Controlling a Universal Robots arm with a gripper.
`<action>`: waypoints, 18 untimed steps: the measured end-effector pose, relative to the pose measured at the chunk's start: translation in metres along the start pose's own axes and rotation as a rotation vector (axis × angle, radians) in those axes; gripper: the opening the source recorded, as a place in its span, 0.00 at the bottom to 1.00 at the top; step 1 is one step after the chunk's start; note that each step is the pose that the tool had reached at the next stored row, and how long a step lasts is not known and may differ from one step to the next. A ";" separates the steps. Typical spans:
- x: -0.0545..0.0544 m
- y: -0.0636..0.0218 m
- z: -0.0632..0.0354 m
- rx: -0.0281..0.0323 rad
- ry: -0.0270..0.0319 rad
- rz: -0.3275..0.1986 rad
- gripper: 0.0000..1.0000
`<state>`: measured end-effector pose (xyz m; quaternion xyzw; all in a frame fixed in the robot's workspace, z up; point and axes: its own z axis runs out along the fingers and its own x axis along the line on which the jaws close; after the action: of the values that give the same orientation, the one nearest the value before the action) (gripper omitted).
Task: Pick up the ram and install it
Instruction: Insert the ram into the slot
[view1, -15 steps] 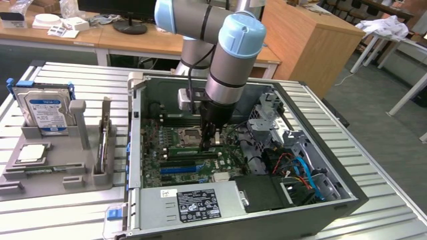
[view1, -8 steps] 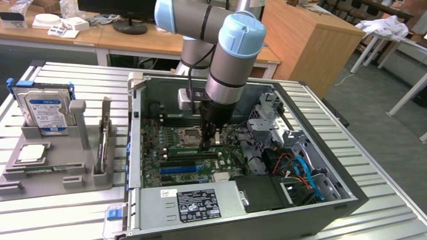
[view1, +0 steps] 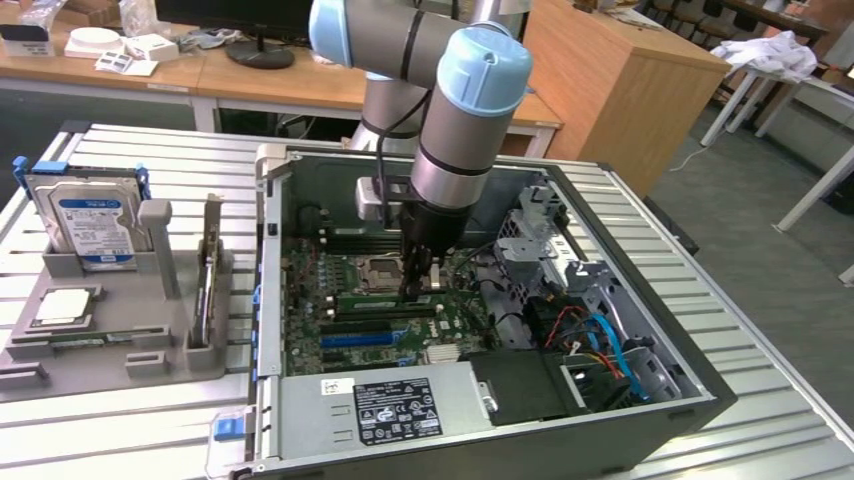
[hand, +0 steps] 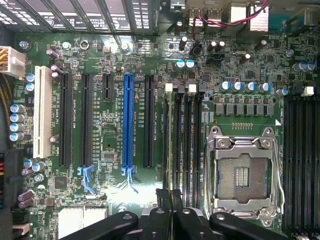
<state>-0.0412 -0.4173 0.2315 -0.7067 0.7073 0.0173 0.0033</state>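
- The open computer case (view1: 694, 395) lay on its side with the arm reaching in; the install looked unfinished.
- The gripper (view1: 424, 284), fingers pressed almost together, hung over the memory slots (hand: 182, 145) beside the processor socket (hand: 245, 175); I couldn't tell whether anything was pinched.
- A thin green ram (view1: 74, 342) lay at the front of the grey tray (view1: 80, 375), outside the case.
- The hard drive label (view1: 91, 215) and the power supply sticker (view1: 398, 410) carried print too small to read.

Ram (view1: 88, 342): long, thin dark-green stick, standing on edge, long side across the exterior view. Right at the claw's fingertips, in a memory slot.
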 end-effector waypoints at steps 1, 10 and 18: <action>0.000 0.0000 0.0000 0.0000 0.0001 0.000 0.12; 0.000 0.0005 0.0011 0.0000 0.0000 0.000 0.12; 0.001 0.0006 0.0027 -0.0001 0.0002 0.000 0.12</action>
<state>-0.0418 -0.4178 0.2288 -0.7067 0.7073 0.0173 0.0032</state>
